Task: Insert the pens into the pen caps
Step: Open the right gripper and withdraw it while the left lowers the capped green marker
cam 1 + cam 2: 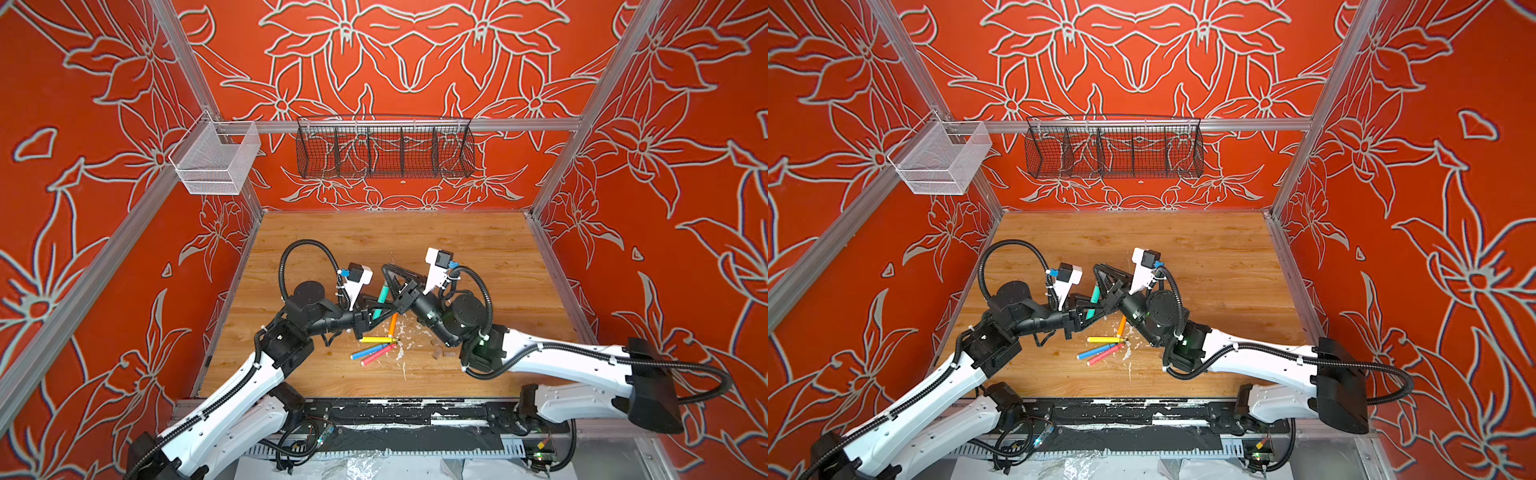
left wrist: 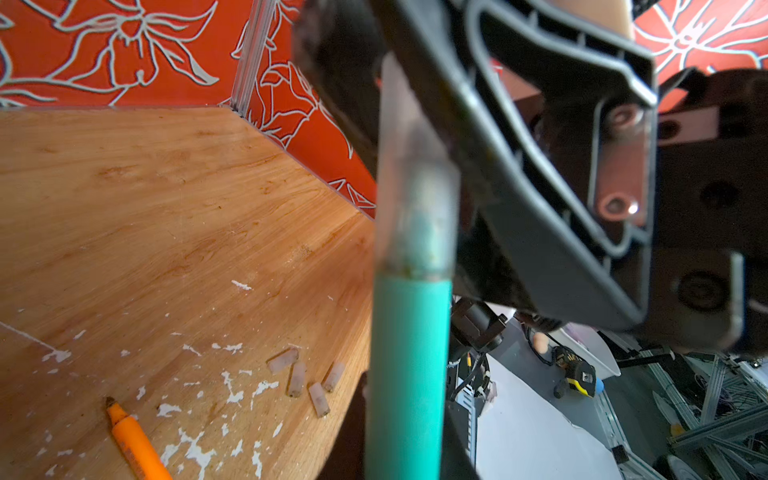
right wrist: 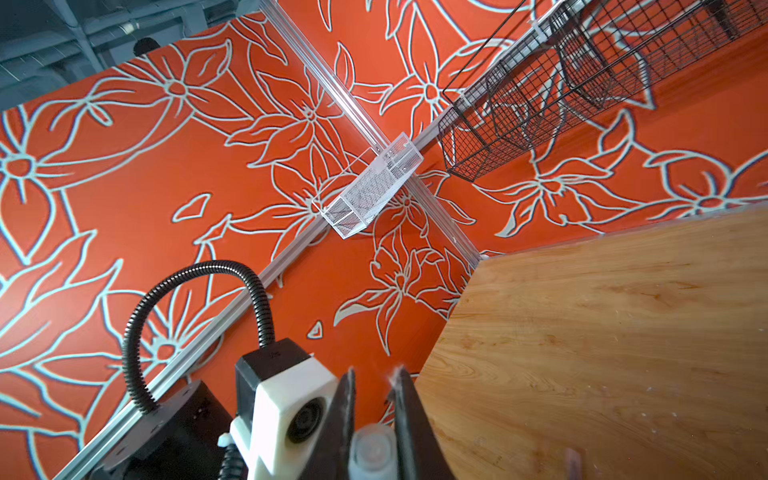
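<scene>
Both claws clamped tight, mid-frame: L claw (image 1: 379, 310) on green pen (image 1: 381, 299), R claw (image 3: 376, 376) on clear cap (image 2: 415, 199) over pen's tip.

My tabletop (image 1: 457, 249) is smooth wood grain with a soft sheen. The green pen (image 2: 407, 374) is matt plastic, its cap (image 2: 415, 187) frosted, see-through plastic. My right gripper (image 3: 376, 386) is matt black plastic, and the black basket (image 1: 369, 151) is thin metal wire.
</scene>
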Robot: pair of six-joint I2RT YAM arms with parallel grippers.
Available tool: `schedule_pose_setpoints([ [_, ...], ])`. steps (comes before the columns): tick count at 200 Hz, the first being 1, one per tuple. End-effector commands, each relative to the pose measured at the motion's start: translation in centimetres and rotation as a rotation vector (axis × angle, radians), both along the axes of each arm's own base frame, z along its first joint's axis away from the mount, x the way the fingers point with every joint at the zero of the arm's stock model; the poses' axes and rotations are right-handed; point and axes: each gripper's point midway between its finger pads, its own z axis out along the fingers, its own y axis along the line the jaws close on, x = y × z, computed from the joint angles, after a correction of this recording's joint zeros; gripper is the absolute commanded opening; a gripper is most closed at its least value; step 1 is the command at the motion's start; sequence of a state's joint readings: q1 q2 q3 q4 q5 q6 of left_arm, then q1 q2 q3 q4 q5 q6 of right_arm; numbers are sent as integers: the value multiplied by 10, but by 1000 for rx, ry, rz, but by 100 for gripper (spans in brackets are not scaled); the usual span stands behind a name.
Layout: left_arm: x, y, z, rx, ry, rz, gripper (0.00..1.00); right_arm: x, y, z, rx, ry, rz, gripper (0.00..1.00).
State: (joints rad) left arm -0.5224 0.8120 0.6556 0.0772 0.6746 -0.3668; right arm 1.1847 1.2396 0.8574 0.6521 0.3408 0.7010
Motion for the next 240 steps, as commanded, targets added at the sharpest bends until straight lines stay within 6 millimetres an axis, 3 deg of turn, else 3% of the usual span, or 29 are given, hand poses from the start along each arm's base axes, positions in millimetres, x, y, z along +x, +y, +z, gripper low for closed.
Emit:
schedule_pose_setpoints([
  [1, 92, 78, 57, -92, -29, 617, 0, -89, 40, -84, -366, 82, 373, 26],
  [19, 92, 99, 10, 43, 183, 741, 0, -67, 12, -77, -442, 86, 249, 48],
  [49, 73, 131, -71, 266, 420, 885, 0, -52, -47, -78, -555, 17, 97, 68],
  [71, 66, 148, -134, 364, 525, 976, 0, -35, -108, -93, -612, 27, -100, 73],
  [101, 61, 176, -186, 438, 575, 1134, 0, -18, -182, -106, -646, 74, -323, 76],
  [137, 62, 178, -212, 447, 602, 1154, 0, -10, -234, -122, -674, 101, -494, 81],
  [174, 70, 173, -241, 504, 640, 1136, 0, -2, -263, -137, -737, 142, -617, 83],
  [205, 74, 177, -256, 553, 670, 1178, 0, 7, -258, -152, -736, 146, -589, 87],
  [235, 75, 175, -264, 563, 687, 1170, 0, 14, -265, -161, -745, 188, -608, 88],
  [240, 75, 174, -265, 561, 687, 1169, 6, 16, -266, -164, -747, 195, -611, 88],
])
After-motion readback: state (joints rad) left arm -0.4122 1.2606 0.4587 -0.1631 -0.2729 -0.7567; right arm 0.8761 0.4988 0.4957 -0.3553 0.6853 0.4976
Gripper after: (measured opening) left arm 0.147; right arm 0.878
